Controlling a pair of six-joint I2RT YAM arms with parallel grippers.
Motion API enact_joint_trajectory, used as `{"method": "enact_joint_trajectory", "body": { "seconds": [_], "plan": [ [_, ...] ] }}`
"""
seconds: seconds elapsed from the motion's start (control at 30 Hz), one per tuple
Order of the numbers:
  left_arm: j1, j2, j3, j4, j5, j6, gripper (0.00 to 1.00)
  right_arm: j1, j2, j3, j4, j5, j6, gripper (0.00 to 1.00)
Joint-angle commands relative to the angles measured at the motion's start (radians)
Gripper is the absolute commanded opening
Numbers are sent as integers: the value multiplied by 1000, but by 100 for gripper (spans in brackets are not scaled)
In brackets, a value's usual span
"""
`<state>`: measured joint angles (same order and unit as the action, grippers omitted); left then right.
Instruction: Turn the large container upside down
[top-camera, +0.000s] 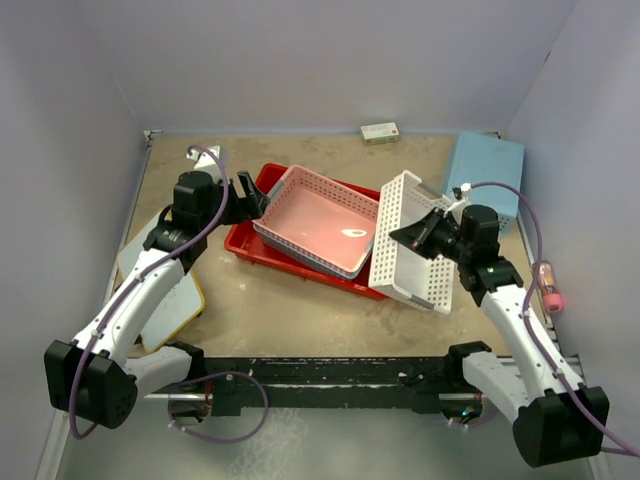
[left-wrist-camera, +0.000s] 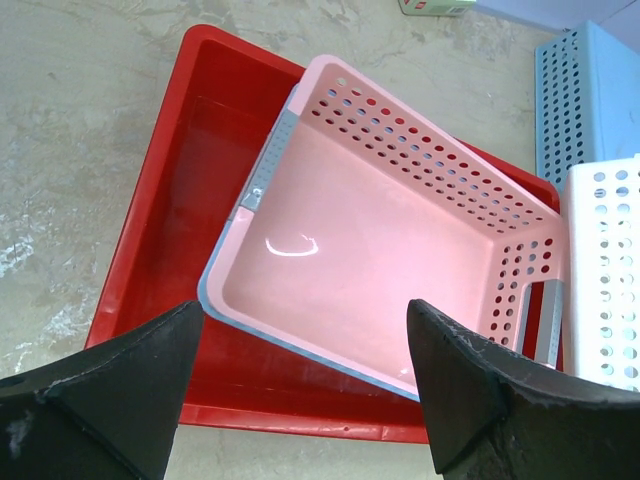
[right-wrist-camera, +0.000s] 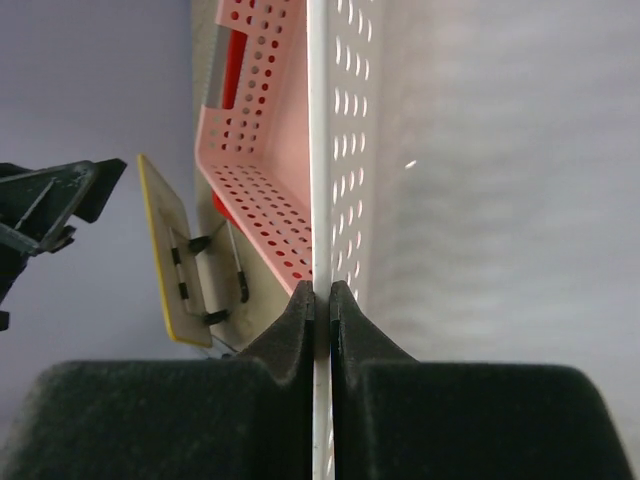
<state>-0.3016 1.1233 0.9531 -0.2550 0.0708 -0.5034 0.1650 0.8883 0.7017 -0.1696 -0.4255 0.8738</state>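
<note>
One glossy red tray (top-camera: 250, 248) under perforated pink basket (top-camera: 320, 225), white basket (top-camera: 398, 212) alongside.

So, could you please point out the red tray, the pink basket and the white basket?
Red tray (left-wrist-camera: 185, 160): left wrist view, bare inner floor.
Pink perforated basket (left-wrist-camera: 370, 280): left wrist view, its smooth floor.
White perforated basket (top-camera: 412, 272): top external view, its perforated surface.
</note>
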Motion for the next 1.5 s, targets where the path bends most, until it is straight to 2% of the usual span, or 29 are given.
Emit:
{"method": "enact_joint_trajectory", "body": {
  "seconds": [0.0,0.5,0.63,0.73,0.97,1.03,1.2,1.3,1.33,1.4,1.47],
  "plan": [
    [-2,4,11,53,-20,25,80,6,51,-12,313,-197,132,0],
    [-2,37,34,44,-57,39,80,9,284,-80,835,-276,402,0],
    [-3,36,50,33,-61,45,80,-1,276,-71,805,-309,420,0],
    [-3,32,55,24,-67,52,80,-48,250,-85,717,-325,412,0],
    [-3,36,49,17,-60,58,80,-193,151,-230,714,-456,600,0],
    [-2,39,50,18,-57,61,80,-216,121,-228,636,-481,578,0],
    [-2,44,52,21,-48,63,80,-276,101,-180,322,-499,404,0],
    [-3,40,53,19,-46,66,80,-333,110,-91,28,-452,192,0],
    [-2,38,54,19,-44,67,80,-359,117,-55,-83,-408,74,0],
    [-3,35,52,19,-42,69,80,-393,121,-8,-211,-352,-47,0],
    [-3,36,47,27,-34,67,80,-413,124,14,-274,-313,-106,4]
  ]
}}
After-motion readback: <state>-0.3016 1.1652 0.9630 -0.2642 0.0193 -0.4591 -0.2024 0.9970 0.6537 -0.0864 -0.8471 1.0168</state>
